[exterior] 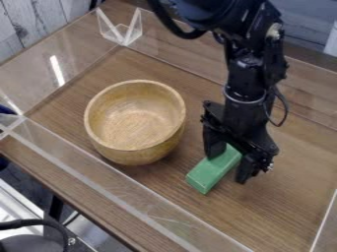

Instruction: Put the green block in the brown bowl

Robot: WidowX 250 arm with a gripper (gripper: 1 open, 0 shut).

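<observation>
Gripper (pixel 228 160) is lowered with jaws spread wide astride the block (pixel 211 172), nothing clamped yet. Bowl (pixel 134 120), beside it, is empty; grasp and transfer remain.

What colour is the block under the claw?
Plain bright green block, seen in the only camera view, beside the tan wooden bowl.

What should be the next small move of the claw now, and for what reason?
Probably closing the claw on the green block. Its fingers stand open on either side of the block's far end, low at the table, while the block still lies beside the brown bowl, not in it. A grip seems to come before any lift.
</observation>
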